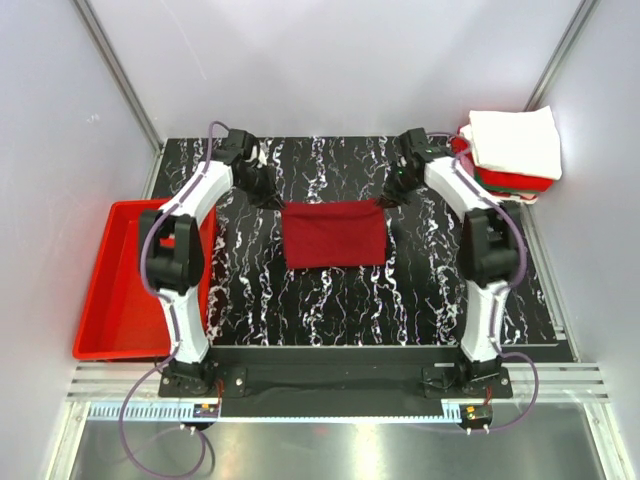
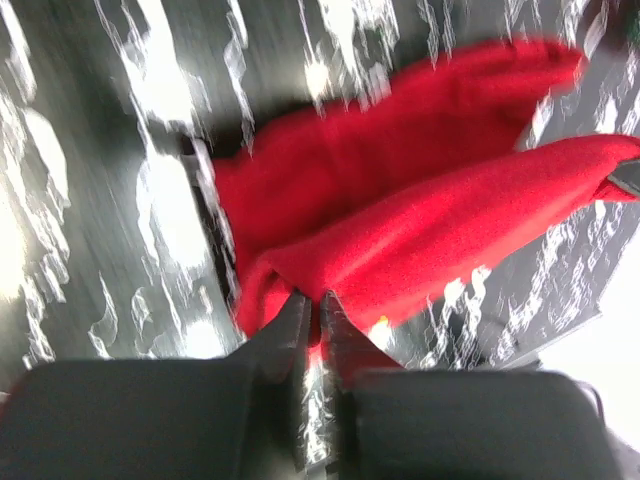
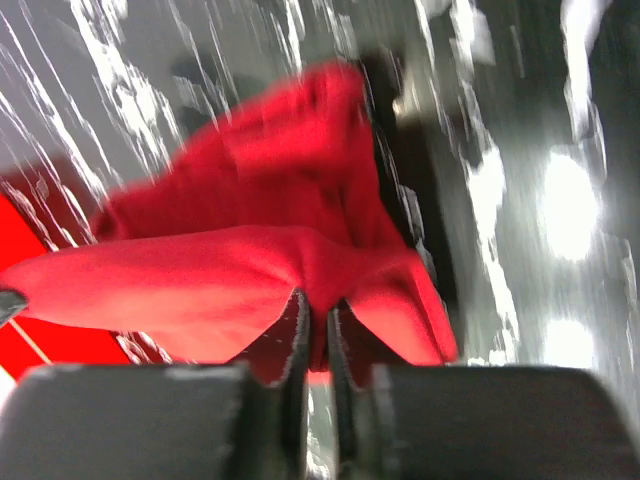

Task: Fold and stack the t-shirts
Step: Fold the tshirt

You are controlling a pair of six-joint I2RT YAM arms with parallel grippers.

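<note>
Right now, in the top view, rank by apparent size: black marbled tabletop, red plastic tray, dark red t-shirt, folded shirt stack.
1. black marbled tabletop
2. red plastic tray
3. dark red t-shirt and white-topped folded shirt stack: look alike, so unranked.

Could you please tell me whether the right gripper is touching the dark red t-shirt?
Touching. The right wrist view shows the right gripper clamped on a fold of the dark red t-shirt, with the cloth bunched at its tips.

A red tray sits left of the black marbled tabletop.
</note>
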